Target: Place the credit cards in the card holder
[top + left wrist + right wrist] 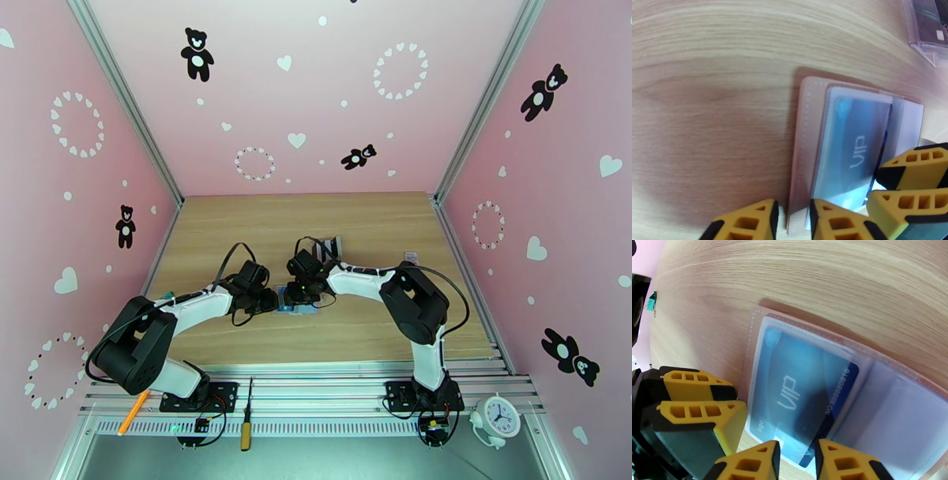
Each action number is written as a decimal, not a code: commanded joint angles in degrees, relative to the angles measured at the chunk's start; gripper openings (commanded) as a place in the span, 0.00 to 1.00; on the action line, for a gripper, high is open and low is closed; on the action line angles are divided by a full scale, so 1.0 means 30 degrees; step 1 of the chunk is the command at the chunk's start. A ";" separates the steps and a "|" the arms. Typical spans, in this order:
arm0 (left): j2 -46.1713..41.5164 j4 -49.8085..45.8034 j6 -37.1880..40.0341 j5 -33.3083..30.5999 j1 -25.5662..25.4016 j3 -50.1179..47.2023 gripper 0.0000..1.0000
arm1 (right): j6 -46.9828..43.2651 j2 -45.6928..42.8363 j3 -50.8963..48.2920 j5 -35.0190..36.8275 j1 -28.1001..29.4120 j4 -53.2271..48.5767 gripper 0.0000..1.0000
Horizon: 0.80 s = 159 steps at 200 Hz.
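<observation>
yellow ribbed plastic fingertips [750,463] of the right end effector [797,445] sit nearest, almost closed and pinching the near edge of a thin, stiff, dark blue card [802,390] lettered vip in white. most of the card already lies under a hazy, soft clear sleeve [770,358] of the holder [800,150]. the holder is a flat tan-pink, leather-like booklet with stitched edges, lying open on the bench [711,98] between the two arms. one dark strip of card, bearing a number, is bare of the sleeve. the left end effector [792,205], jaws narrow too, looks clamped on the holder's edge to steady it. the step in hand seems to be sliding this card home. next calls for a straight, flat push along the sleeve so the film does not buckle, then a release. the bench is smooth pale wood grain; a clear rigid rack [926,23] lies apart, farther back.
</observation>
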 commanded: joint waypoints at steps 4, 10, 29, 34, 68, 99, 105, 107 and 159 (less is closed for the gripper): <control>0.0645 -0.0111 0.0294 -0.0245 0.0047 0.0189 0.30 | 0.0200 0.0316 0.0575 -0.0346 0.0171 0.0173 0.30; 0.0685 -0.0143 0.0308 -0.0234 0.0070 0.0225 0.31 | 0.0200 0.0231 0.0592 -0.0374 0.0197 0.0188 0.30; 0.0563 -0.0323 0.0389 -0.0256 0.0129 0.0342 0.31 | 0.0169 -0.0229 0.0434 -0.0241 0.0173 0.0130 0.30; 0.0455 -0.0426 0.0418 -0.0292 0.0153 0.0372 0.30 | 0.0148 -0.0372 0.0384 -0.0187 0.0184 0.0094 0.30; -0.0264 -0.1394 0.0790 -0.0702 0.0248 0.0810 0.31 | 0.0082 -0.1314 0.0194 0.0001 0.0171 -0.0098 0.31; -0.0800 -0.2058 0.1007 -0.0931 0.0336 0.1224 0.33 | -0.0063 -0.1941 0.0204 0.0264 0.0127 -0.0375 0.32; -0.0885 -0.2145 0.1037 -0.0961 0.0338 0.1278 0.32 | -0.0092 -0.2025 0.0191 0.0301 0.0098 -0.0398 0.32; -0.0887 -0.2194 0.1040 -0.0971 0.0336 0.1285 0.33 | -0.0108 -0.2040 0.0190 0.0311 0.0083 -0.0394 0.32; -0.1520 -0.2142 0.0987 -0.0506 0.0335 0.1354 0.35 | -0.0437 -0.2556 0.0018 0.0539 -0.0202 -0.0698 0.33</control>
